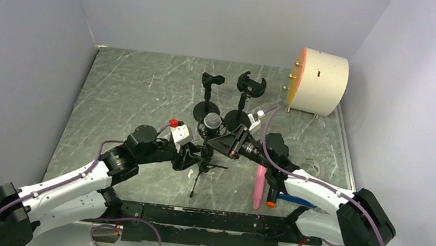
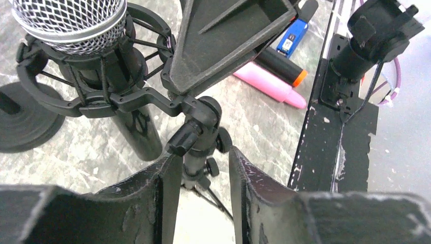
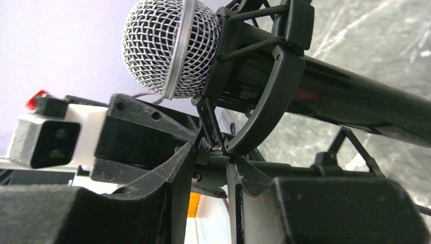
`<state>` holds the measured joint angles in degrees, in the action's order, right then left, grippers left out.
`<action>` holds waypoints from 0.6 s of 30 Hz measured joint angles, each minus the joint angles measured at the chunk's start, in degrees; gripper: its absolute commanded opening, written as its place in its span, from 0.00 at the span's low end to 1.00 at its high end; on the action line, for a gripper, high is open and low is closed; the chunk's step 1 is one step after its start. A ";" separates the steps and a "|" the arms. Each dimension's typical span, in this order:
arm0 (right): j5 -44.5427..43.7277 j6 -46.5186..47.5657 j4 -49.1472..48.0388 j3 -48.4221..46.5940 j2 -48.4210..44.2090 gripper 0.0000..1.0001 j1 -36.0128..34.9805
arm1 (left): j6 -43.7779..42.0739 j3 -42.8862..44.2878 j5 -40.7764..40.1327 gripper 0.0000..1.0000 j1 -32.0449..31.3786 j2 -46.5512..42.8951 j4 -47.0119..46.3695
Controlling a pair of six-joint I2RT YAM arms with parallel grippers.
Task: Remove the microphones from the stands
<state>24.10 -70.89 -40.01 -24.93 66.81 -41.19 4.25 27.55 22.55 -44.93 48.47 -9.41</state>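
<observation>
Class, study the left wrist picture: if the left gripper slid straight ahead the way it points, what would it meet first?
The left gripper would likely meet the stand first: its post sits between the fingers.

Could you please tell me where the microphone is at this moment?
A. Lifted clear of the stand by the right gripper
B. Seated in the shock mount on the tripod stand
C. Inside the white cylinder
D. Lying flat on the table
B: both wrist views show the microphone cradled in the shock mount atop the tripod stand, not yet removed.
</observation>
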 measured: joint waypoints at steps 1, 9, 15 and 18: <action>-0.04 0.20 0.59 0.26 0.33 0.33 0.17 | 0.04 0.00 0.00 0.47 0.02 -0.33 0.92; 0.46 1.11 1.64 0.48 2.32 0.39 0.31 | -0.11 0.00 -0.87 0.50 0.15 -4.52 6.25; 0.50 2.36 1.86 0.44 2.51 0.44 0.33 | -0.13 0.00 -1.70 0.53 0.15 -7.61 8.37; 0.66 3.50 3.17 -0.20 2.56 0.48 0.33 | -0.11 0.13 -2.10 0.53 0.15 -8.13 8.85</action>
<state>24.75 -67.40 -36.84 -25.12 69.36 -40.86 4.14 27.68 20.45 -44.77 40.34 -0.56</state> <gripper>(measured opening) 0.446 0.525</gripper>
